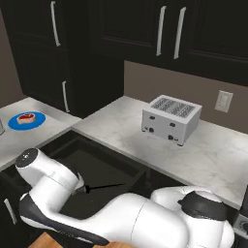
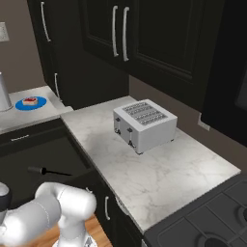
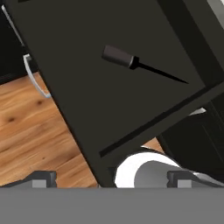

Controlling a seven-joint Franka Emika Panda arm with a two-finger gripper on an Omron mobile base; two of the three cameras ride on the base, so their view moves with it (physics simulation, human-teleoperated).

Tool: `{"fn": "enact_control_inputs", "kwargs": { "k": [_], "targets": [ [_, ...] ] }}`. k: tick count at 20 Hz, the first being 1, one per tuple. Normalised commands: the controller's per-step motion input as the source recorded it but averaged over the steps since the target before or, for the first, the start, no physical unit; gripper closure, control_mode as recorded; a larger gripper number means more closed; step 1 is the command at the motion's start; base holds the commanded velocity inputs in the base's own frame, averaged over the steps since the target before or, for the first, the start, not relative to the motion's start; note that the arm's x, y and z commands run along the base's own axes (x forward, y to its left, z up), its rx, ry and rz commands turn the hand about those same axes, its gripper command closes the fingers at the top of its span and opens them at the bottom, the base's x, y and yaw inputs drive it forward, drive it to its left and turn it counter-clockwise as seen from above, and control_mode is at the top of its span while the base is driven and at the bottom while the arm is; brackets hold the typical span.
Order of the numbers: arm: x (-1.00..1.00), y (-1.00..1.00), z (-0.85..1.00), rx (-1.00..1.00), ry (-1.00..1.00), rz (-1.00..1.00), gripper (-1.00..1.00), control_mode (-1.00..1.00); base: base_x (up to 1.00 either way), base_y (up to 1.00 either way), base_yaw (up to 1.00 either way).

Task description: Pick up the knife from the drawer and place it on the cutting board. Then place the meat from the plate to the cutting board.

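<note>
The claw [image 3: 111, 178] is standing fully spread with nothing between its two dark tips, which are rising at the bottom left and bottom right of the hand view, well apart from each other. It is looking down into the wide black drawer [image 3: 87, 96] with the dark interior, which is filling the middle of that frame at a slant.

The long slim all-black knife [image 3: 140, 64] is lying flat on the drawer floor in the upper middle of the hand view, handle toward the upper left, pointed blade toward the right, clear of the claw. In the left base view the knife [image 1: 104, 186] is showing at lower centre, just beside the white arm; in the right base view it [image 2: 48, 171] is lying at the left, inside the open drawer [image 2: 43, 159].

A curved silver bar handle [image 3: 35, 76] is showing at the left edge of the hand view, above the wooden floor [image 3: 35, 131].

Farther out, the round bright blue plate [image 1: 14, 123] is sitting on the marbled white worktop [image 1: 213, 155] at the left edge of the left base view, with the small red steak with a whitish rim [image 1: 26, 117] resting on it. A silver four-slot toaster [image 1: 171, 118] is standing on the worktop right of centre.
</note>
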Motion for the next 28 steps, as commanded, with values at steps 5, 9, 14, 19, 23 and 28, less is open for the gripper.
{"fn": "enact_control_inputs", "kwargs": {
  "k": [5, 9, 14, 19, 23, 28],
  "targets": [
    [0.14, -1.00, 0.03, 0.17, 0.00, 0.04, -1.00, -1.00, 0.00, 0.00, 0.00],
    [0.47, -0.96, 0.00, 0.19, 0.00, 0.09, -1.00, -1.00, 0.00, 0.00, 0.00],
    [0.57, -0.62, -0.01, 0.17, 0.05, 0.20, -1.00, -1.00, 0.00, 0.00, 0.00],
    [0.19, -0.07, 0.00, 0.03, 0.05, 0.01, -1.00, -1.00, 0.00, 0.00, 0.00],
    [0.10, 0.00, -0.02, -0.01, 0.01, 0.01, -1.00, -1.00, 0.00, 0.00, 0.00],
    [0.08, 0.00, -0.07, -0.07, 0.03, 0.23, -1.00, -1.00, 0.00, 0.00, 0.00]
  ]
}}
